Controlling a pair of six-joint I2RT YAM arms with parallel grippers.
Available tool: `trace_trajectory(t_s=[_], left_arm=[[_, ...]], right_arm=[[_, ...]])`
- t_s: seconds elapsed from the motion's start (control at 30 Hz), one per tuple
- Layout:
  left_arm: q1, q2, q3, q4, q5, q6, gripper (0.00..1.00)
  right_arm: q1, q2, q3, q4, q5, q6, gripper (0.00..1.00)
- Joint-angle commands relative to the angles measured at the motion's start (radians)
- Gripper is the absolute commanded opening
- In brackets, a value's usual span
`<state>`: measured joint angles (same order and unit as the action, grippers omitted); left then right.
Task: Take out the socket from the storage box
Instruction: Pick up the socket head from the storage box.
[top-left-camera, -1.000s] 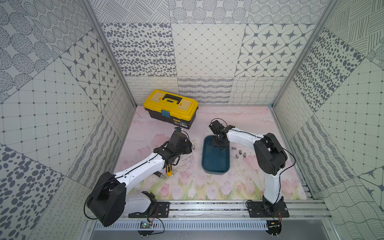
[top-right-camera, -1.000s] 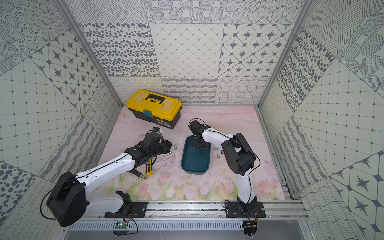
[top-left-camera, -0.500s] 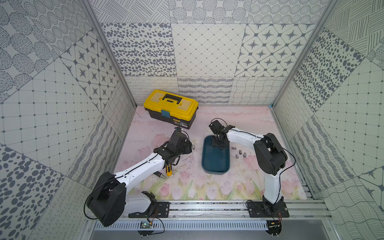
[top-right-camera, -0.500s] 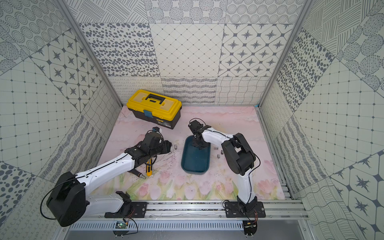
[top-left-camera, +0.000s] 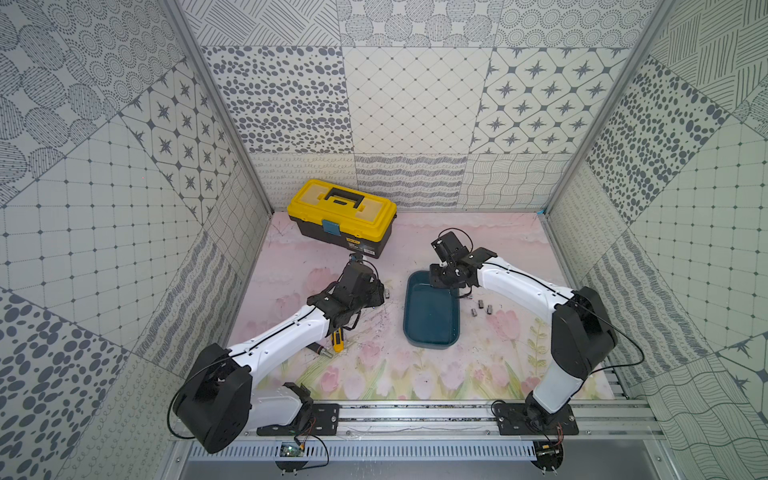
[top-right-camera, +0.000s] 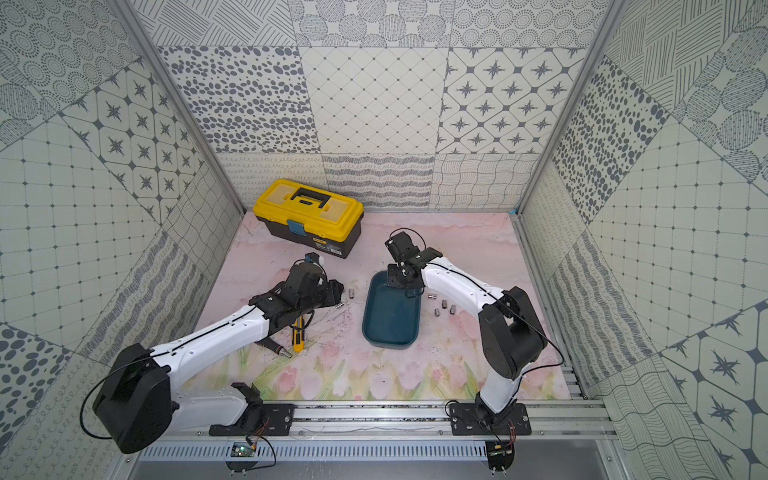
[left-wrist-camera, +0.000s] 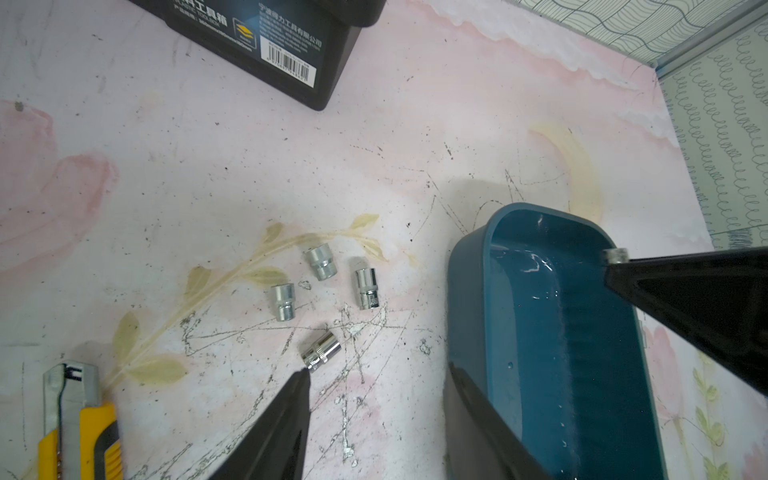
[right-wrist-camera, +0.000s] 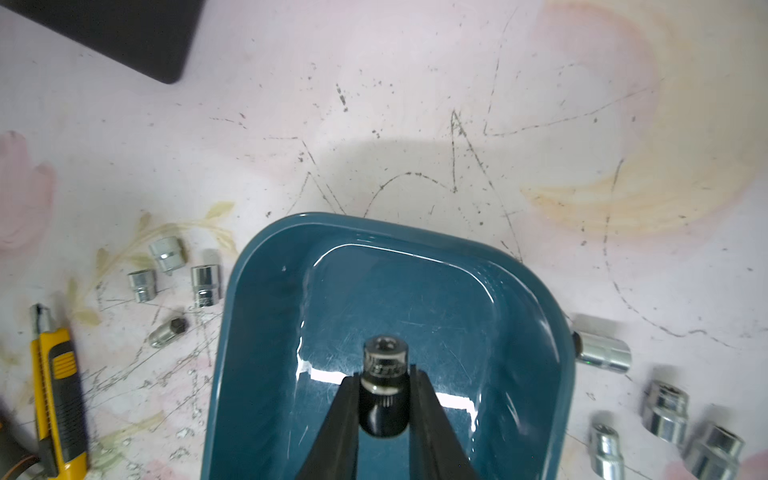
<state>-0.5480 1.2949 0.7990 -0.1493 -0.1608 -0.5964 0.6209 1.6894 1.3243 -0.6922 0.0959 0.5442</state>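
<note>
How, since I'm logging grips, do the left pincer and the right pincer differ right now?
The right pincer is shut on a socket; the left pincer is open and holds nothing. The right pincer is over the storage box; the left pincer is over the mat beside it, near four loose sockets. Both have black fingers.

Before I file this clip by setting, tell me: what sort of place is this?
Most likely a purpose-built robot test cell, not a real workshop: printed patterned wall panels enclose it, two arms stand on an aluminium rail, and a yellow-lidded toolbox and loose sockets lie on a floral tabletop.
</note>
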Motion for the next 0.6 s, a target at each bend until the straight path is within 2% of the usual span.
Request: trace_trajectory(t_s=[0.0,0.2,0.33,0.57], left_arm=[[0.002,-0.005,0.013,0.005,0.006,0.021,0.56],[0.002,-0.016,0.002,0.005,0.008,0.017,0.56],[0.002,-0.019,0.005,0.004,0.013,0.014,0.56],[0.002,-0.008,0.009,0.003,0.027,0.007,0.56]], right_arm=[[-0.010,-0.068,-0.014,-0.027,0.027,-0.041,0.18],[-0.063,-0.171,-0.048,-0.068,0.045,-0.084,0.18],[-0.138,-0.222,-0.114,-0.062,0.040,-0.120,0.20],[-0.291,-0.158,-0.246,0.031,-0.022,-0.201,0.18]])
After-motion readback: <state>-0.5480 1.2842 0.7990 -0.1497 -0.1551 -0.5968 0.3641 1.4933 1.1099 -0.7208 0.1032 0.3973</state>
